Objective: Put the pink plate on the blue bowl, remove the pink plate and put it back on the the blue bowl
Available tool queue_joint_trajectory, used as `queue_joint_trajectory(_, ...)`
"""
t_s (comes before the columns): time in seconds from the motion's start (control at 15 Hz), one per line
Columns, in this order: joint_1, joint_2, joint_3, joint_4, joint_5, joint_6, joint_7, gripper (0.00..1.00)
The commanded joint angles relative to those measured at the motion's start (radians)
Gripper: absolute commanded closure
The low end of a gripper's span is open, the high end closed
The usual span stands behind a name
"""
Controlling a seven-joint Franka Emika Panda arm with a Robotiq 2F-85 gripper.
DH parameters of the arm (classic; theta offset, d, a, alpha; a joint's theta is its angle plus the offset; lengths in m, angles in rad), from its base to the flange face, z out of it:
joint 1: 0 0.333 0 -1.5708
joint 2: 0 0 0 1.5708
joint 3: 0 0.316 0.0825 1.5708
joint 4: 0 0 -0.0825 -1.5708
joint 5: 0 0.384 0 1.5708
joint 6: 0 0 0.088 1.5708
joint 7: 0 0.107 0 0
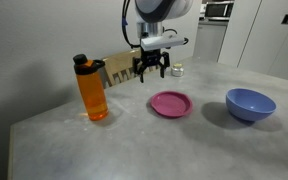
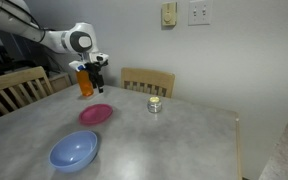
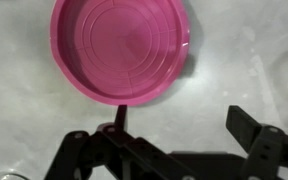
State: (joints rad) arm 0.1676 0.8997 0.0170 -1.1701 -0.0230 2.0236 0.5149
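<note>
Wrist view up: the gripper (image 3: pixel 166 132) has its jaws spread wide, dark fingers (image 3: pixel 252 128) coming in from the bottom of the picture, and nothing is caught between them. Just beyond the fingertips lies the pink plate (image 3: pixel 122 50), flat on the pale mottled table (image 3: pixel 244 60), face up, with its rings and raised rim clear to see. The plate sits ahead of the open jaws and a little to one side; no finger touches it.

Out to an exterior view, and the gripper (image 1: pixel 151 70) hangs in the air above the table (image 1: pixel 134 145), fingers pointing down, jaws apart. The pink plate (image 1: pixel 171 104) lies below it and nearer the camera, clear of the fingers. The blue bowl (image 1: pixel 250 103) stands upright on the table well apart from the plate, with nothing on top of it. On the plate's other side stands an orange bottle (image 1: pixel 92 90) with a dark cap.

From the other side of the room, the gripper (image 2: pixel 93 72) hovers in front of the orange bottle (image 2: pixel 84 84), the pink plate (image 2: pixel 96 114) rests on the table (image 2: pixel 194 140) beneath and forward of it, and the blue bowl (image 2: pixel 74 151) sits nearer the camera. A small jar (image 2: pixel 155 104) stands further along, before a wooden chair (image 2: pixel 149 78).
</note>
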Motion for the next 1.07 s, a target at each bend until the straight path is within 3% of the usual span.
queue_joint_trajectory(0.0, -0.053, -0.103, -0.009, -0.231, 0.089, 0.105, -0.019, 0.00)
queue_joint_trajectory(0.53, -0.132, -0.225, -0.038, -0.552, 0.141, 0.193, -0.129, 0.00)
queue_joint_trajectory(1.0, -0.183, -0.250, -0.002, -0.638, 0.250, 0.355, -0.235, 0.00)
